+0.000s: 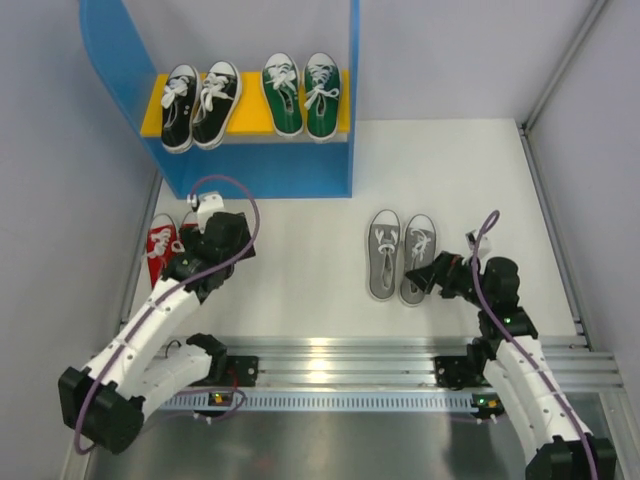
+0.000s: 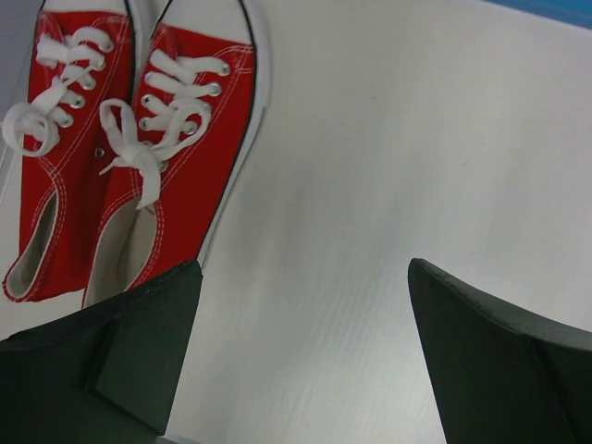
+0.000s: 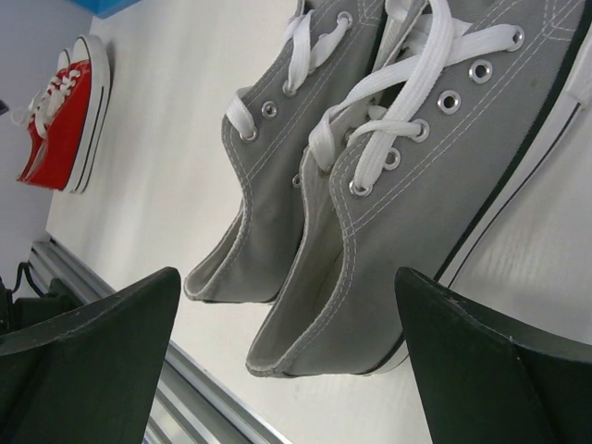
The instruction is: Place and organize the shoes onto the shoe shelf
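The blue shoe shelf stands at the back left; its yellow board carries the black pair and the green pair. The red pair lies on the table at the left, partly hidden by my left arm, and shows in the left wrist view. The grey pair lies at mid-right and shows in the right wrist view. My left gripper is open and empty, just right of the red pair. My right gripper is open at the grey shoes' heels.
A metal rail runs along the table's near edge. Grey walls close in on the left and right sides. The red pair also shows far off in the right wrist view.
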### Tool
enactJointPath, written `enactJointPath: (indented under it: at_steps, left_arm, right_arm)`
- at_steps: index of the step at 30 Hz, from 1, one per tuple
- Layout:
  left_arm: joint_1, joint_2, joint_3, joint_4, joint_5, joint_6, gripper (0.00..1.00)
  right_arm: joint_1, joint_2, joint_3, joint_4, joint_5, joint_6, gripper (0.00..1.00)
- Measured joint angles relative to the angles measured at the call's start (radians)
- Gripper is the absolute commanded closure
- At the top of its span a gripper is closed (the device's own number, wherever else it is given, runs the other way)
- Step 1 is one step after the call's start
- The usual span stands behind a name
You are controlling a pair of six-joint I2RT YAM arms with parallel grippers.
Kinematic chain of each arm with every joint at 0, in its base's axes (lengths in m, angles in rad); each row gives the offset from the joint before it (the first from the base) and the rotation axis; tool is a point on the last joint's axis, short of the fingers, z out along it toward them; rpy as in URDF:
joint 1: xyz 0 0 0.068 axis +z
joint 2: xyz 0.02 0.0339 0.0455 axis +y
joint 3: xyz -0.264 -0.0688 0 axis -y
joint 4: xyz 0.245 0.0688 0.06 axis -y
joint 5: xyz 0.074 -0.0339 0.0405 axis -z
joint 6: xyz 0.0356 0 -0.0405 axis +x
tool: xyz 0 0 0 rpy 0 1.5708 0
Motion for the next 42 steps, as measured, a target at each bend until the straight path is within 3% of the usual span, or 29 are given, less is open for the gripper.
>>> enactJointPath:
  at_steps: [5,12,33,36,37,38,39,40,41,42]
  left_arm:
    - [0.236,0.117,0.000,0.007,0.117,0.024,0.02]
    - [0.369,0.254,0.008,0.023,0.187,0.051,0.02]
    - [0.431,0.429,0.009,0.055,0.133,0.019,0.06]
    - [0.441,0.444,0.009,0.060,0.138,0.015,0.19]
    - [0.443,0.452,0.009,0.066,0.146,0.014,0.62]
    - [0.446,0.466,0.009,0.074,0.160,0.016,0.63]
    - [0.447,0.479,0.009,0.081,0.184,0.010,0.73]
    - [0.450,0.492,0.009,0.084,0.209,0.016,0.92]
    - [0.454,0.509,0.008,0.089,0.239,0.008,1.00]
    - [0.453,0.525,0.012,0.098,0.269,0.012,1.00]
  right_arm:
    - [0.044,0.000,0.003,0.010,0.010,0.000,0.01]
    - [0.089,0.053,0.051,0.021,0.027,-0.012,0.00]
    - [0.153,0.050,0.094,0.018,0.058,-0.045,0.01]
    - [0.155,0.041,0.094,0.018,0.058,-0.046,0.01]
    - [0.155,0.040,0.094,0.018,0.058,-0.046,0.00]
    - [0.155,0.040,0.094,0.018,0.058,-0.046,0.00]
    - [0.155,0.038,0.094,0.018,0.058,-0.046,0.00]
    - [0.155,0.035,0.094,0.017,0.058,-0.046,0.01]
    - [0.155,0.034,0.094,0.017,0.058,-0.047,0.01]
    - [0.155,0.031,0.094,0.014,0.058,-0.050,0.00]
